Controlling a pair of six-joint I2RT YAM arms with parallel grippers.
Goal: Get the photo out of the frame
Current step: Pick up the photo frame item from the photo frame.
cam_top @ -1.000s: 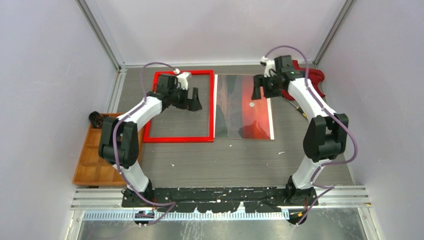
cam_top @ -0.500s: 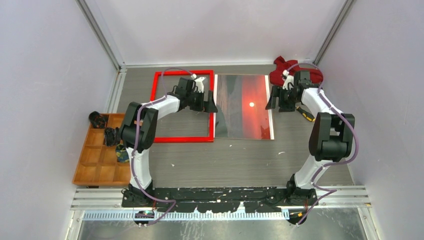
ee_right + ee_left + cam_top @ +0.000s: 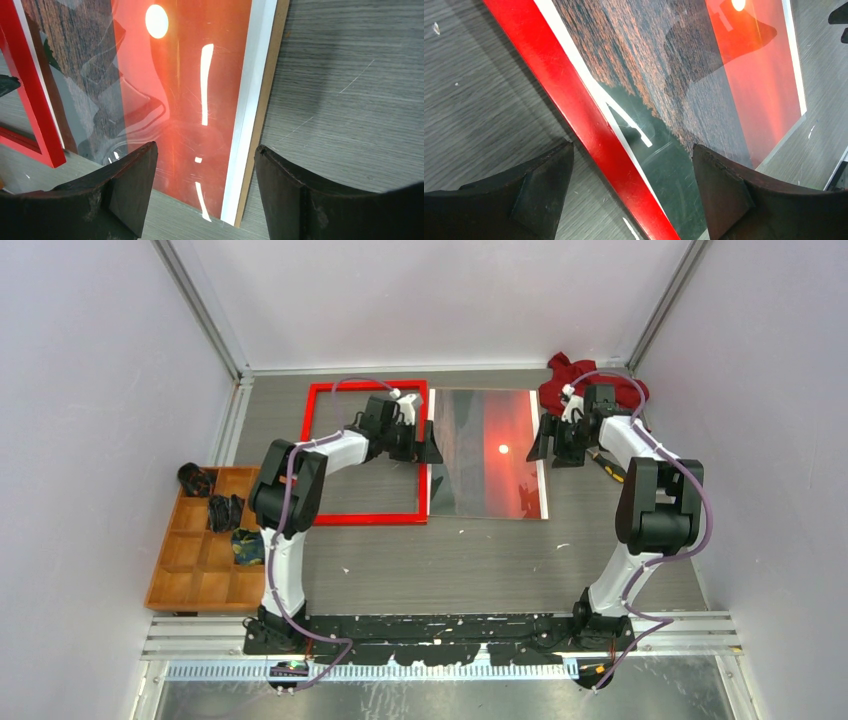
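The red frame [image 3: 365, 452] lies flat at the back left, with bare table showing through it. The photo [image 3: 490, 455], a glossy red sunset print, lies just right of it on a brown backing board [image 3: 262, 100]. My left gripper [image 3: 424, 446] is open and straddles the frame's right bar [image 3: 574, 100], one finger [image 3: 544, 190] over the table and the other over the photo [image 3: 704, 75]. My right gripper [image 3: 547, 445] is open over the photo's right edge, where the white strip [image 3: 250, 100] runs between its fingertips [image 3: 285, 190]. Neither holds anything.
A wooden compartment tray [image 3: 190, 585] holding dark items sits at the left table edge. A red cloth [image 3: 590, 380] is bunched in the back right corner, with a small yellow-and-black tool [image 3: 610, 468] near it. Walls enclose the table on three sides.
My left gripper moved right from inside the frame's opening to its right bar. My right gripper came down and toward the front from the photo's far corner to its right edge, uncovering the red cloth.
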